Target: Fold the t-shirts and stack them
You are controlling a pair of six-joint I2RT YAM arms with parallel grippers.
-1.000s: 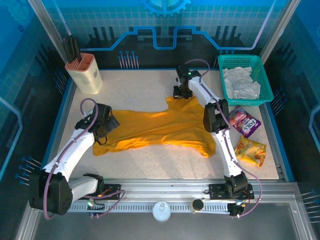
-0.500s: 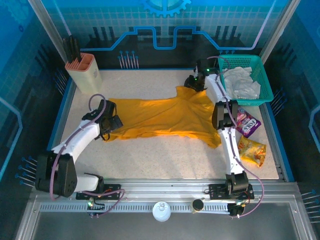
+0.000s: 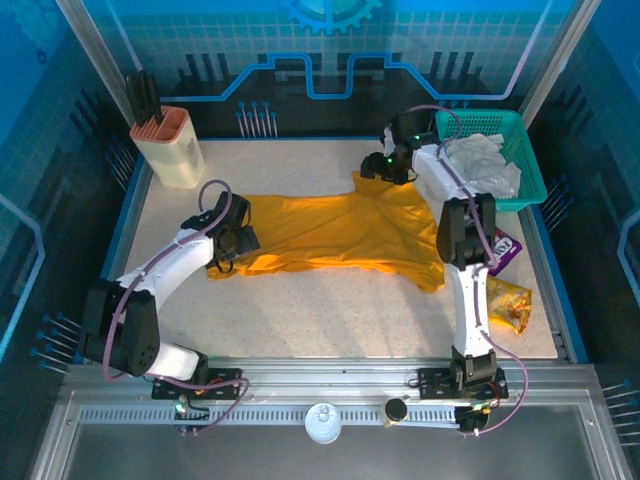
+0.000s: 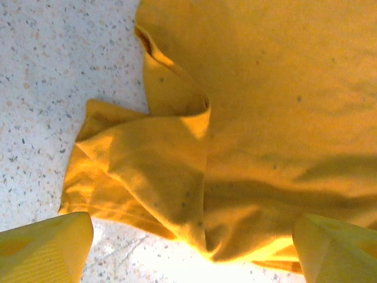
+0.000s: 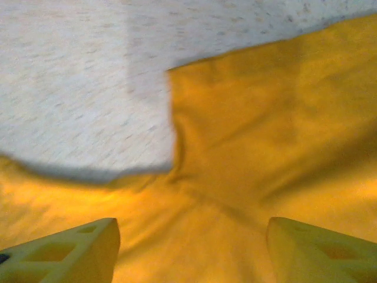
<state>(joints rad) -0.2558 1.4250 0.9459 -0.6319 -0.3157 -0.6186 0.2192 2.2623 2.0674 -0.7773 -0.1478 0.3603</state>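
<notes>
Bright overhead light; right wrist view blurred; glare whitens orange t-shirt (image 4: 253, 112) edge.

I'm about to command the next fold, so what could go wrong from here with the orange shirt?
1. Under the open left gripper the mustard-orange t-shirt is bunched in overlapping layers; a pinch there may catch several layers and skew the fold.
2. The right gripper, open, sits over the shirt's far edge, and its arm runs close to the green basket and the purple packet; a wide sweep might knock them.
</notes>
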